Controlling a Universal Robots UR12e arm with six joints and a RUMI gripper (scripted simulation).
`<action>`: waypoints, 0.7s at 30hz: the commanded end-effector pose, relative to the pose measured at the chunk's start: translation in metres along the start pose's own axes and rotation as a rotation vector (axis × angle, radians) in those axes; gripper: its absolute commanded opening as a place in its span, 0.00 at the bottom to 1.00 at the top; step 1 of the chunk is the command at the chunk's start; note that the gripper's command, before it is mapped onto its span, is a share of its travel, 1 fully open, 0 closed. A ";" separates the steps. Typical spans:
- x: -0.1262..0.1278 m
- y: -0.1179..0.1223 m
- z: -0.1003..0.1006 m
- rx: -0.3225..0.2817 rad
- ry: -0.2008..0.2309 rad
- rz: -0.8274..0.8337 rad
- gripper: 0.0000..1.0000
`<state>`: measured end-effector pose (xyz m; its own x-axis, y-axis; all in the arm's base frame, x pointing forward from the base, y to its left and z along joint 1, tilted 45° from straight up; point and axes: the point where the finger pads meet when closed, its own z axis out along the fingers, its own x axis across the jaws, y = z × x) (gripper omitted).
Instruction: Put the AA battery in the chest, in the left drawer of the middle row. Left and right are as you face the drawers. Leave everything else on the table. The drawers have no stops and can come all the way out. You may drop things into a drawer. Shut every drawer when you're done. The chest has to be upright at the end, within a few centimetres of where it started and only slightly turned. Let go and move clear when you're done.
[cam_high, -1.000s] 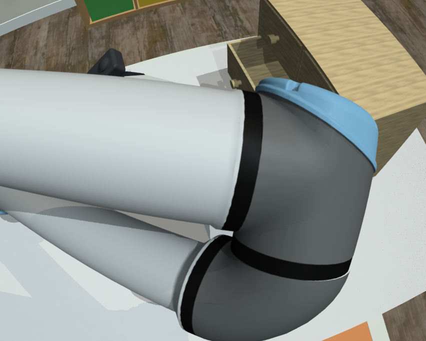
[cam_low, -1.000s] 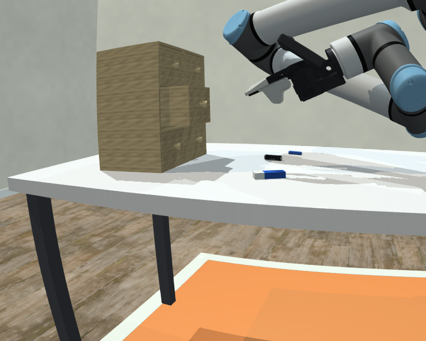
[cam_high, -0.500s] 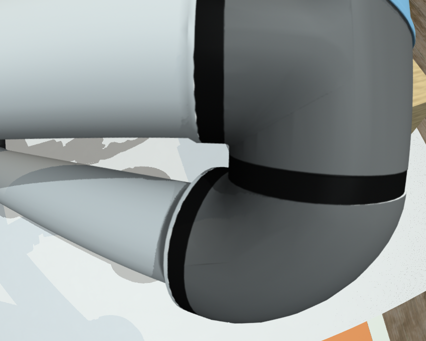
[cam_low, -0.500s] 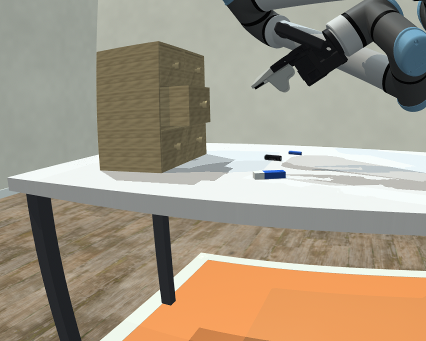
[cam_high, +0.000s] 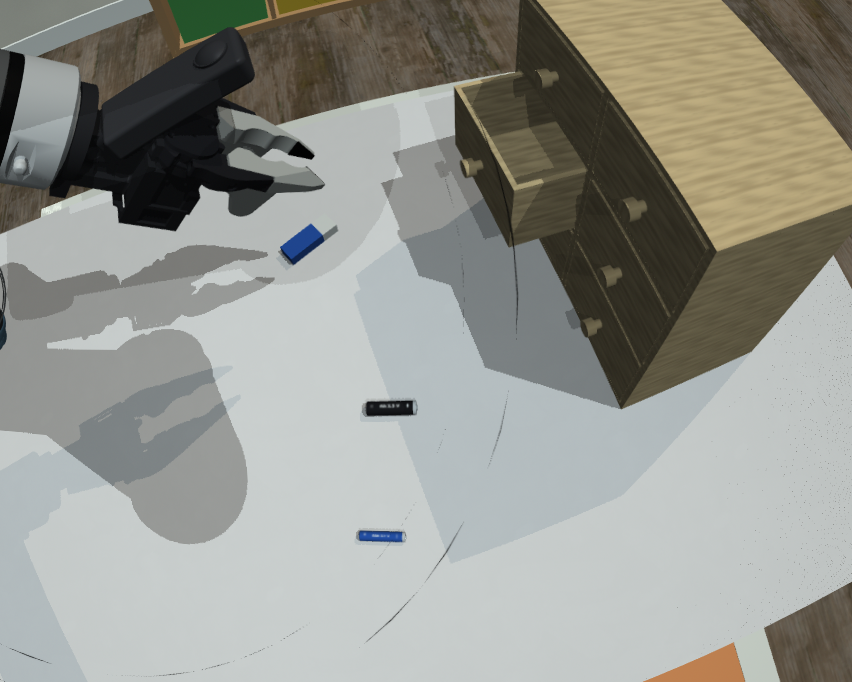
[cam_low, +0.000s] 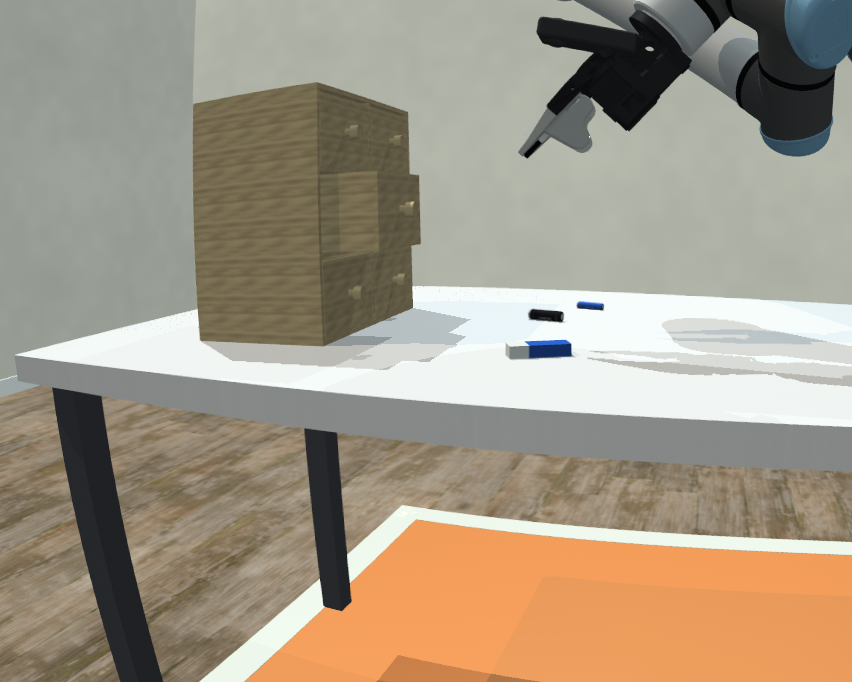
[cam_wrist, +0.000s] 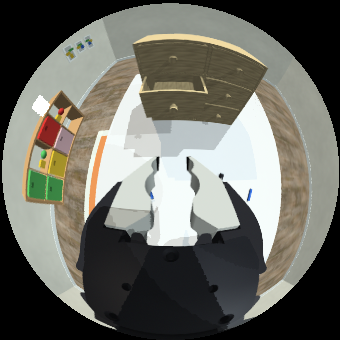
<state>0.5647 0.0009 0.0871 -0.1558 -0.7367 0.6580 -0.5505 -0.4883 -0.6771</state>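
While the black battery (cam_high: 389, 407) (cam_low: 545, 315) (cam_wrist: 221, 176) and slimmer blue battery (cam_high: 380, 536) (cam_low: 590, 305) (cam_wrist: 249, 194) lay apart on the white table (cam_high: 284, 604) (cam_low: 497, 419) (cam_wrist: 270, 165), above wood flooring (cam_high: 355, 71) (cam_low: 213, 455) (cam_wrist: 295, 165) and an orange mat (cam_high: 703, 668) (cam_low: 426, 597) (cam_wrist: 97, 172), I held the gripper (cam_high: 318, 169) (cam_low: 525, 152) (cam_wrist: 172, 157) aloft, its fingers narrowly parted, gripping nothing.

Crisp shadows cross bright white; wrist view bulges.

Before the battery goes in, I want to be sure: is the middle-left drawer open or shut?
Open: the drawer stands out from the chest, its inside visible from above.
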 end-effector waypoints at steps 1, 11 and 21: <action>-0.001 0.006 -0.004 -0.171 0.008 0.013 0.20; -0.002 0.004 -0.017 -0.300 0.006 0.014 0.20; -0.003 0.001 -0.032 -0.445 0.005 0.014 0.20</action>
<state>0.5416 0.0146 0.1003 -0.1711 -0.7307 0.6610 -0.7647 -0.3246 -0.5567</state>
